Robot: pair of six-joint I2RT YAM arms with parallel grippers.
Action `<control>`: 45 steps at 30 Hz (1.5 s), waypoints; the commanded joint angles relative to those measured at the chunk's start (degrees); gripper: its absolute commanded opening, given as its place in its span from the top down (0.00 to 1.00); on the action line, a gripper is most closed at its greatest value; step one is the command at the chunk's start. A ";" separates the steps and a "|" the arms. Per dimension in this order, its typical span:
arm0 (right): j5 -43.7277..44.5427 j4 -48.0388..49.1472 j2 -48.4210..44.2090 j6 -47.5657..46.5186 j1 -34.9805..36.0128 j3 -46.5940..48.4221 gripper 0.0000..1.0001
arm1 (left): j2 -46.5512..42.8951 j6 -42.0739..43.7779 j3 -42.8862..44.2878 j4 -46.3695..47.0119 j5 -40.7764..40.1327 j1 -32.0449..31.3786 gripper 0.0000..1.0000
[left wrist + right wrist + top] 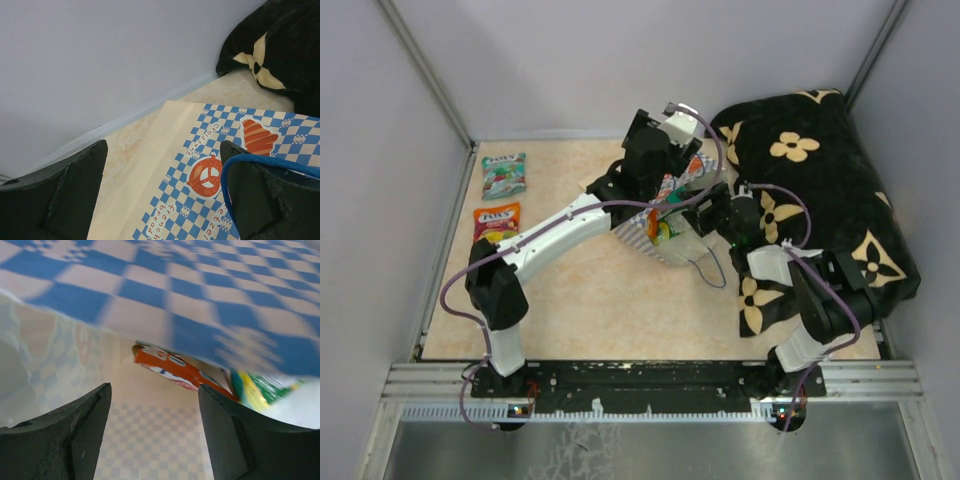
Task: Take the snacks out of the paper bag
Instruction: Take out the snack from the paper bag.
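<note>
**Snacks (504, 175): two out, right claw at the bag mouth**

Paper bag (665, 225) lies on its side, mouth toward my right arm. Two packets are out, well left of the bag: a teal packet and a red packet (497, 222) nearer me.

Step in hand, my read: reaching in for the next one. Right claw (155, 390) sits at the bag mouth, fingers apart, nothing between them. An orange packet (175, 371) lies just beyond it inside the bag, with a green-yellow packet (255, 387) beside that. Left claw (164, 147) hangs over the bag's upper side, fully released, gripping nothing.

Next move calls for pushing the right claw deeper, lining its fingers on the orange packet's edge, clenching, then pulling out without dragging the bag. The left claw could pin the bag.

Hard to make out:
- How many packets remain, since the bag's top wall hides them.
- The right wrist view is blurred.
- A blue cord handle (270, 165) crosses one left finger; can't tell if it's hooked.
</note>
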 commanded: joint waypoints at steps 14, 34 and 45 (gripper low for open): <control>-11.67 1.01 16.54 -15.94 6.55 15.53 0.38 | -1.45 -4.01 2.49 -3.23 2.09 -0.14 0.00; -13.38 11.53 6.55 -19.93 7.01 3.89 1.00 | -1.07 -7.91 3.52 -7.61 3.90 2.43 0.00; -2.94 -24.06 -23.63 -38.16 4.86 -0.36 1.00 | -1.43 -7.04 2.33 -7.52 3.85 3.43 0.00</control>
